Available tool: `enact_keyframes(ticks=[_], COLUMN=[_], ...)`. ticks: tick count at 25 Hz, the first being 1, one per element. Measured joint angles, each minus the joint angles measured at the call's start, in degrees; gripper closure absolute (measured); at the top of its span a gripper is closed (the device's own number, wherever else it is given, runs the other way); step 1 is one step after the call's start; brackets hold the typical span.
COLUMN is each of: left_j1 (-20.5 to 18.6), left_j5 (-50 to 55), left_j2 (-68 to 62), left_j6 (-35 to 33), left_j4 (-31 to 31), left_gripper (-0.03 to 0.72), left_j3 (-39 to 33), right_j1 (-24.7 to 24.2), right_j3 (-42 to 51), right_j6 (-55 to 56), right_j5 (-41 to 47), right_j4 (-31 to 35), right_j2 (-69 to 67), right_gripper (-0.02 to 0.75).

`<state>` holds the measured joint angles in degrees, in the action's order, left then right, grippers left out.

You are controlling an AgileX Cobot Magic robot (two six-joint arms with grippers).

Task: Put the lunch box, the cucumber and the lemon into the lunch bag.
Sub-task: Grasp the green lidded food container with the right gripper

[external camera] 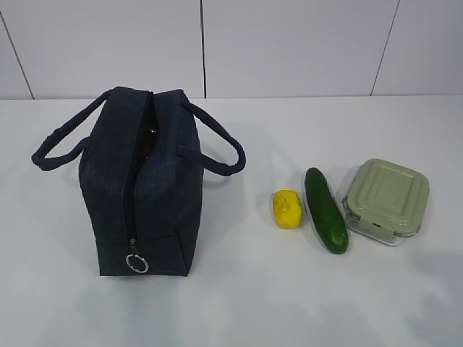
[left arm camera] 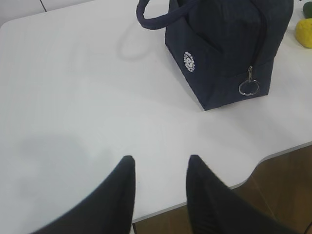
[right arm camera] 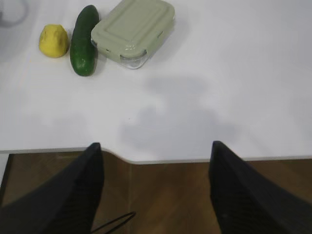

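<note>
The dark navy lunch bag (external camera: 142, 181) stands on the left of the white table, its top zipper partly parted and its ring pull (external camera: 137, 264) hanging at the near end. To its right lie the yellow lemon (external camera: 287, 208), the dark green cucumber (external camera: 325, 210) and the lunch box (external camera: 386, 199) with its sage-green lid, side by side. My left gripper (left arm camera: 161, 160) hovers open and empty over the table's near edge, with the lunch bag (left arm camera: 222, 46) ahead of it to the right. My right gripper (right arm camera: 154, 145) is wide open and empty over the table edge, well short of the lemon (right arm camera: 53, 41), cucumber (right arm camera: 84, 40) and lunch box (right arm camera: 133, 29).
Two padded loop handles (external camera: 217, 141) stick out from the bag's sides. The table's near edge (right arm camera: 195, 159) has a curved notch, with brown floor below. A pale panelled wall (external camera: 289, 43) rises behind the table. Neither arm shows in the exterior view.
</note>
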<state>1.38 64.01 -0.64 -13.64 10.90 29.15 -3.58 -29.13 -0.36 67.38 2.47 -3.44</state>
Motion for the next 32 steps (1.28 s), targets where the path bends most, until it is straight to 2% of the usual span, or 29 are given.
enact_keyframes(ticks=[6,17,25,32], left_j1=[0.0,0.0,0.0,0.0], left_j5=[0.0,0.0,0.0,0.0], left_j2=[0.0,0.0,0.0,0.0], left_j6=[0.0,0.0,0.0,0.0], left_j4=[0.0,0.0,0.0,0.0], left_gripper=[0.45,0.45,0.45,0.45], left_j3=[0.0,0.0,0.0,0.0], right_j1=[0.0,0.0,0.0,0.0], right_j3=[-0.08,-2.89,-6.21,-6.67], right_j6=[0.78,0.89,-7.0,-8.22], right_j5=[-2.44,-17.61,-26.17,-28.81], right_j4=[3.18,9.15,18.8,26.34], right_j2=[-10.63,-34.53,-53.1,-61.74], right_gripper=[0.232,0.232,0.232,0.232])
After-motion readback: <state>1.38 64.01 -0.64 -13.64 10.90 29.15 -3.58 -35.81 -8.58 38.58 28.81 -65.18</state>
